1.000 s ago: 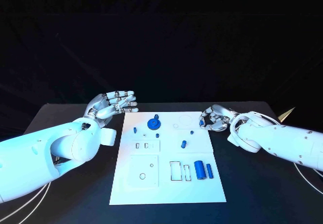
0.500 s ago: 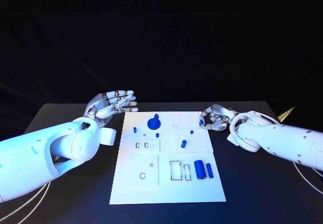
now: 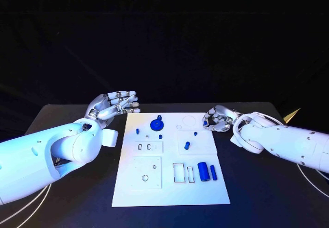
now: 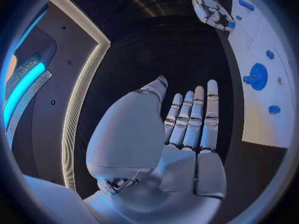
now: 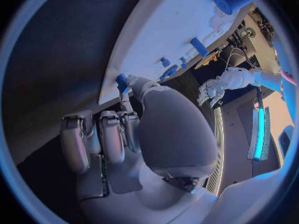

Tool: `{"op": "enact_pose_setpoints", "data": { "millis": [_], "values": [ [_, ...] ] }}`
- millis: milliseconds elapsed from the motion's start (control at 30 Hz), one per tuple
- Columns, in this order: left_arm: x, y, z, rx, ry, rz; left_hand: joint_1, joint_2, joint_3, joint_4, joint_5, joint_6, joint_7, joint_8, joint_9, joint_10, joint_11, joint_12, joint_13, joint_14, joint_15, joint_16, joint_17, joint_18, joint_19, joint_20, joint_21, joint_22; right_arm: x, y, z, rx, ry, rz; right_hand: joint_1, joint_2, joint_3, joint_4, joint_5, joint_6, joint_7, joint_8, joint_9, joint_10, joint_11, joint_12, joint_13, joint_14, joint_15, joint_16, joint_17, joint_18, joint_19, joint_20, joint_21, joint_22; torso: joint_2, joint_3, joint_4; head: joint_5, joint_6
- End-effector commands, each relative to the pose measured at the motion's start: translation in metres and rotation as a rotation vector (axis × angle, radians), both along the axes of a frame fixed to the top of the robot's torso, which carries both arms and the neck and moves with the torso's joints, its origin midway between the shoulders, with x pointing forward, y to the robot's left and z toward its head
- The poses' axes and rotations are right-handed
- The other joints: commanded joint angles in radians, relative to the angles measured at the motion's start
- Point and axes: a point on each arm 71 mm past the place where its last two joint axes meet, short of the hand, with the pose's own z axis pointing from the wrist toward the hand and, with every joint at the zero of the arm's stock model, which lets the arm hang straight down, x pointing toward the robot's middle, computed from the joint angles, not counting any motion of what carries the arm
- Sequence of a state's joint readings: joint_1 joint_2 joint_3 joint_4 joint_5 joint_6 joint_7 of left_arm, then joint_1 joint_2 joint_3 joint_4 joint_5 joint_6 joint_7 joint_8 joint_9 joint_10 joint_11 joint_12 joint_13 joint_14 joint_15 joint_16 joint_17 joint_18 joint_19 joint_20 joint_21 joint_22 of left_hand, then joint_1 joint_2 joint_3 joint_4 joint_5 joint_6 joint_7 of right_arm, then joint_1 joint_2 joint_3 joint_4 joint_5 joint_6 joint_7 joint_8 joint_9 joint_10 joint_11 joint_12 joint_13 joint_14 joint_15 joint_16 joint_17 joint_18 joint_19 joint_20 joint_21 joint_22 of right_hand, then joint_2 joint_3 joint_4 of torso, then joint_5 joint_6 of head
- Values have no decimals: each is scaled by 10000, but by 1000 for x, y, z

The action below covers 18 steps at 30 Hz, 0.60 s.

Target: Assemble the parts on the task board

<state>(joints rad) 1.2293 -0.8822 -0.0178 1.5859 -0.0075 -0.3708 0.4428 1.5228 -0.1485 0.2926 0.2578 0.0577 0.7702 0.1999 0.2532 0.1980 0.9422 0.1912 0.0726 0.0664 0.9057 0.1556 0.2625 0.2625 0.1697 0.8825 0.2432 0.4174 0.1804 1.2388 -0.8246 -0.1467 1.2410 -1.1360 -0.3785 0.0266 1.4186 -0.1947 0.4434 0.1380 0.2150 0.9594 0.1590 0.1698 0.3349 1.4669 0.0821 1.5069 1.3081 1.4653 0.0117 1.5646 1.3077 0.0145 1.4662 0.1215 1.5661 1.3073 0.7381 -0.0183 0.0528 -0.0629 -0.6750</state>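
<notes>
Black table (image 3: 274, 190): task board (image 3: 171, 190) centre, right hand (image 3: 218, 119) pinching blue part (image 3: 205, 123).

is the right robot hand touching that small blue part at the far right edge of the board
Touching. The right wrist view shows the right robot hand pinching the small blue part between fingertips.

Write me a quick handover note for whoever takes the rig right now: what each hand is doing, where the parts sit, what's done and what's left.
Left hand: open, fingers spread, holding nothing, beside the task board's far left corner.
Right hand: pinches a small blue part at the board's far right edge.
On the board: blue gear at the far middle, large blue cylinder and slim blue bar near the right edge, small blue pegs between.
Done: one part picked up.
Left: seat the held part, then the cylinder, bar and loose pegs.
</notes>
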Motion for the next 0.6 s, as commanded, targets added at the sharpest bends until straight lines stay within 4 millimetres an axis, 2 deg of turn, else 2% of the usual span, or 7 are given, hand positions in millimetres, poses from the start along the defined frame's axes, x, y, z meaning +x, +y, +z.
{"op": "enact_pose_setpoints", "data": {
  "millis": [33,600],
  "values": [
    [-1,-2,2,-93,-95,-160,83,10,-8,-67,-66,32,339,34,-1,69,33,-21,1,-56,-35,36,11,96,-79,14,38,11,0,2,-2,-114,99,110,-87,43,53,-4,-4,73,3,58,12,477,-55,58,2061,1055,-60,62,2631,-145,1046,-92,46,2635,-1,3,3,-1,-9],
    [0,-1,1,-81,-78,-145,84,13,-10,-74,-66,31,343,33,-3,71,34,-28,-1,-62,-34,35,28,97,-91,15,53,17,0,-1,-1,-240,-161,-238,-215,29,151,-41,-48,127,-25,103,24,492,-85,70,2073,1055,-86,62,2631,-145,1046,-121,46,2635,-1,14,-6,-7,6]
  ]
}}
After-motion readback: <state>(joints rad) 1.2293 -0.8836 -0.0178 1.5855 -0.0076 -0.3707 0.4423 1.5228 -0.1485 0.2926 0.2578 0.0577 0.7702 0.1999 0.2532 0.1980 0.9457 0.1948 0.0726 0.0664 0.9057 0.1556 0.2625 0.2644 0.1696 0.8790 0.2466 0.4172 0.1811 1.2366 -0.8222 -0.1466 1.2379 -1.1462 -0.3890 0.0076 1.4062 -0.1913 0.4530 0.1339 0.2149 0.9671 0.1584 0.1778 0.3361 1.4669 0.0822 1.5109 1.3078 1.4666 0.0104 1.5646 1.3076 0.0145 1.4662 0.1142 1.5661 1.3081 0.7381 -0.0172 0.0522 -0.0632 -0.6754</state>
